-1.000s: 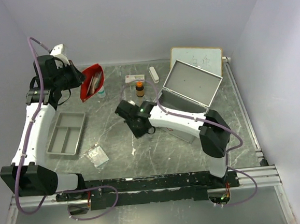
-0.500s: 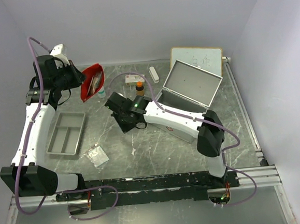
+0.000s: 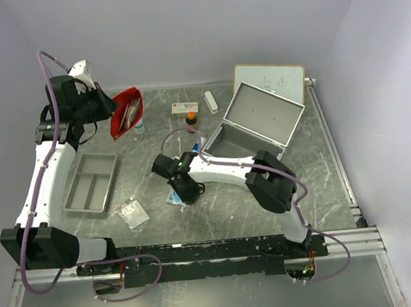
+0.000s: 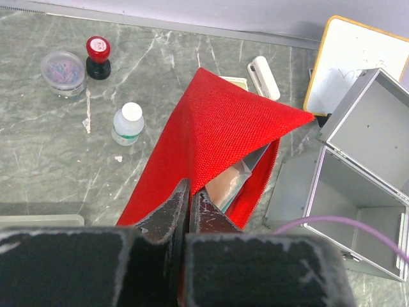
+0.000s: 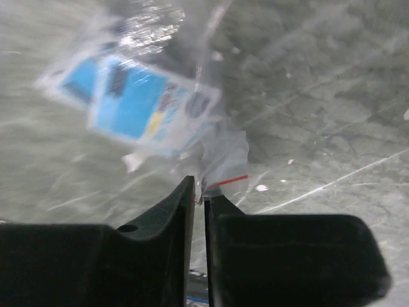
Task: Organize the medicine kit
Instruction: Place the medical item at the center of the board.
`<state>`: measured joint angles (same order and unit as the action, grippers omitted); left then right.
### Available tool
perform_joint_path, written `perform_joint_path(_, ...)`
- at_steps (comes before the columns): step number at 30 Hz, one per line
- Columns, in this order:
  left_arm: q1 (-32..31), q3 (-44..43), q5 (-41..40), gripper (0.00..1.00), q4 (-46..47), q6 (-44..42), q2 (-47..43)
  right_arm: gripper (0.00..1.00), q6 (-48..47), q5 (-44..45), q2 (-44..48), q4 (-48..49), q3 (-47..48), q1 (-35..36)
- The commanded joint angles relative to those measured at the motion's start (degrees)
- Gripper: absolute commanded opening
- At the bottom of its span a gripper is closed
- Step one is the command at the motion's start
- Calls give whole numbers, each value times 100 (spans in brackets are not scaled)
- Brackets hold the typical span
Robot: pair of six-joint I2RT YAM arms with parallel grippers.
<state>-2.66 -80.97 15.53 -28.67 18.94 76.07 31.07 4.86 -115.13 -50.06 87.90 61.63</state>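
Observation:
The medicine kit [image 3: 260, 124] is a silver case standing open at the back right, its lid up; in the left wrist view the kit [image 4: 358, 192] looks empty. My left gripper [image 3: 107, 104] [image 4: 190, 192] is raised at the back left, shut on the edge of a red pouch [image 3: 126, 111] [image 4: 217, 128] that hangs open with packets inside. My right gripper [image 3: 181, 194] [image 5: 199, 189] is low over the table's middle, just opening at the rim of a clear plastic bag [image 3: 172, 198] [image 5: 144, 96] with a blue-and-white packet inside.
A grey divided tray [image 3: 90, 182] lies at the left, with a small clear bag [image 3: 133, 212] in front of it. An orange-capped bottle [image 3: 191, 121], a white box [image 3: 184, 107], a white bottle [image 4: 128, 123] and a whiteboard [image 3: 269, 81] stand at the back.
My right arm has swung away from the case toward the near middle of the table with the clear bag in its jaws. The left arm and the pouch have not moved.

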Motion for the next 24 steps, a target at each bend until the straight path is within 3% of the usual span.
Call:
perform_joint_path(1, 55, -34, 124, 7, 142, 32, -143, 22, 97, 704, -274, -391, -154, 58)
perform_joint_path(4, 63, -24, 110, 7, 140, 18, -153, 41, 200, 1315, -244, -834, 144, 83)
perform_joint_path(10, 72, 45, 121, 7, 168, 39, -174, 47, 125, 2109, 333, -1273, 861, 155)
perform_joint_path(13, 72, 55, 128, 7, 185, 48, -155, 49, -299, 1862, 596, -906, 771, 199)
perform_joint_path(19, 77, 46, 54, 7, 152, -20, -175, 50, -2029, 358, 936, 460, -157, 469)
perform_joint_path(24, 89, 46, 39, 7, 98, -56, -222, 50, -3045, 76, 963, 1210, -615, 633)
